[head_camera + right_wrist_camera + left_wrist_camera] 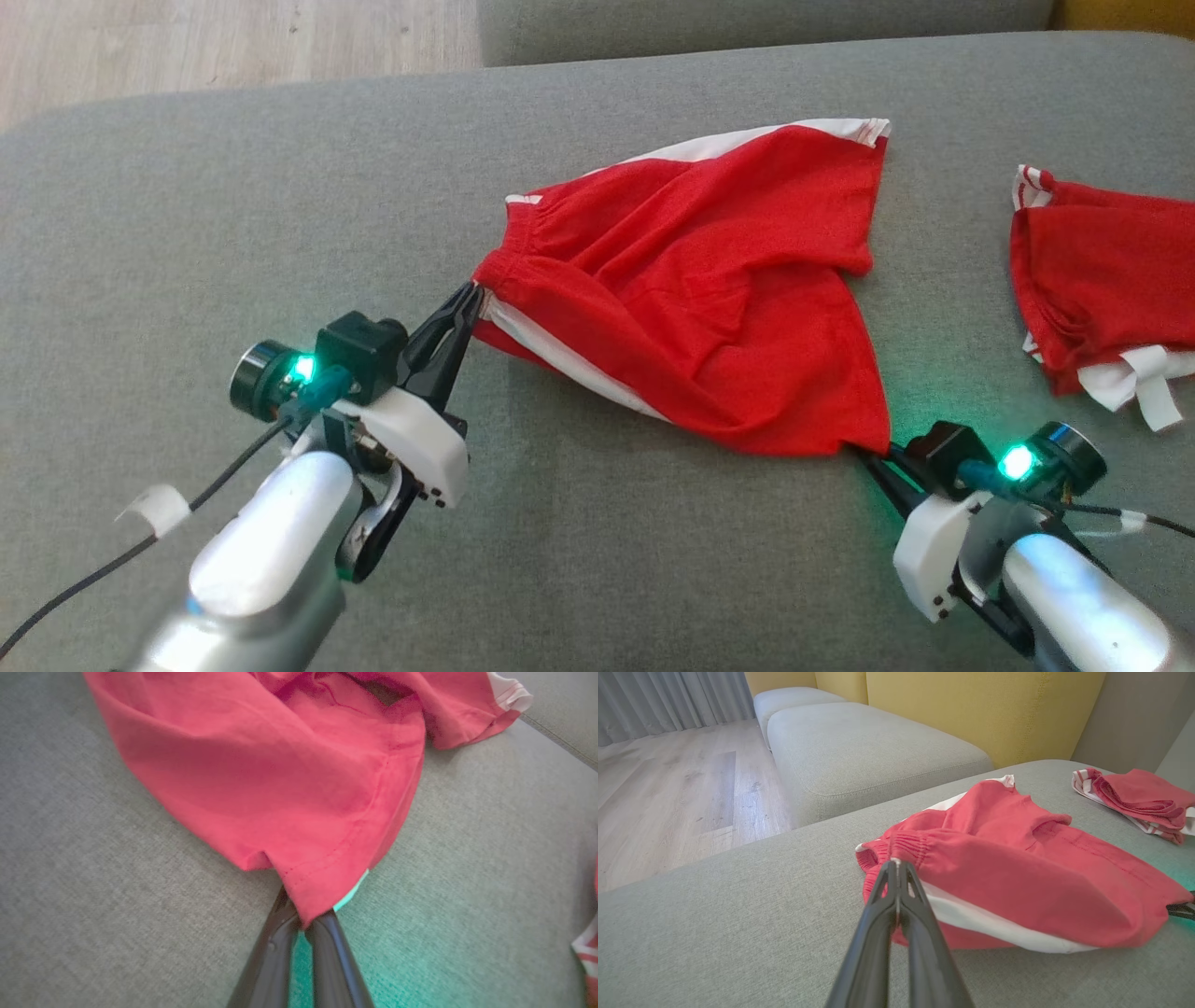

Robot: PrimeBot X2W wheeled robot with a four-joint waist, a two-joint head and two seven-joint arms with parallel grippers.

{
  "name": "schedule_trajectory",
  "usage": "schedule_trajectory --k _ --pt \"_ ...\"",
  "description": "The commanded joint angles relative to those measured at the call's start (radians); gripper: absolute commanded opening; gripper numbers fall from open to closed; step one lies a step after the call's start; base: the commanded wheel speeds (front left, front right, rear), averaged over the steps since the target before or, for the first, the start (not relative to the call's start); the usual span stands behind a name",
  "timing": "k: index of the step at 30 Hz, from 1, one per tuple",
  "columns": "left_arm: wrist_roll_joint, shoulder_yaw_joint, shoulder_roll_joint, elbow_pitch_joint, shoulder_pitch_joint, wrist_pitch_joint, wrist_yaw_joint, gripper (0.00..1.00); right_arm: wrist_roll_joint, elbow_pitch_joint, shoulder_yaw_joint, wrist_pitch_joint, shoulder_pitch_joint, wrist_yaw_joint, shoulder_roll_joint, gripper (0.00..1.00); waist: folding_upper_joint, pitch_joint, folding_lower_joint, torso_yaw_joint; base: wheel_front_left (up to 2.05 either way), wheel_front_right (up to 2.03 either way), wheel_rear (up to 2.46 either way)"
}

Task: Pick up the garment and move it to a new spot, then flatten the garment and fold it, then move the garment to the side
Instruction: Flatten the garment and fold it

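Observation:
The garment (709,289) is a pair of red shorts with white side stripes, spread loosely on the grey cushion (187,215). My left gripper (471,294) is shut on the waistband corner at the garment's left end; the left wrist view shows the closed tips (896,862) pinching the gathered red waistband of the garment (1017,877). My right gripper (864,455) is shut on the lower hem corner at the garment's near right. In the right wrist view the hem of the garment (289,788) drapes over my right gripper (303,921), hiding the tips.
A second red and white garment (1102,280) lies bunched at the cushion's right edge. Beyond the cushion's far edge are another grey seat (859,751), a yellow backrest (971,704) and wooden floor (668,788).

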Motion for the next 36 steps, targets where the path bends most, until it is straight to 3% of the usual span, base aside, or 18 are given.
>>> schedule_trajectory --k 1,11,21,36 --pt "-0.008 0.037 0.036 -0.030 -0.042 -0.008 0.006 0.00 0.013 -0.005 0.003 0.004 -0.012 -0.001 -0.027 0.00 0.0000 -0.002 0.0000 -0.002 0.00 0.00 0.00" --pt "-0.016 0.065 0.069 -0.051 -0.037 -0.050 0.020 0.00 0.188 -0.153 -0.085 -0.031 -0.036 -0.001 -0.024 0.00 0.0000 -0.061 0.0000 -0.026 0.00 0.00 0.00" --pt "-0.038 0.139 0.108 -0.097 -0.113 -0.077 0.041 0.00 0.287 -0.349 -0.163 0.049 -0.147 -0.001 -0.070 0.00 0.0000 -0.113 0.0000 -0.036 0.00 0.00 0.00" --pt "-0.057 0.233 0.105 -0.165 -0.261 -0.133 0.088 0.00 0.300 -0.374 -0.217 0.064 -0.419 -0.001 -0.058 0.00 0.0000 -0.182 0.0000 -0.049 0.00 0.00 0.00"
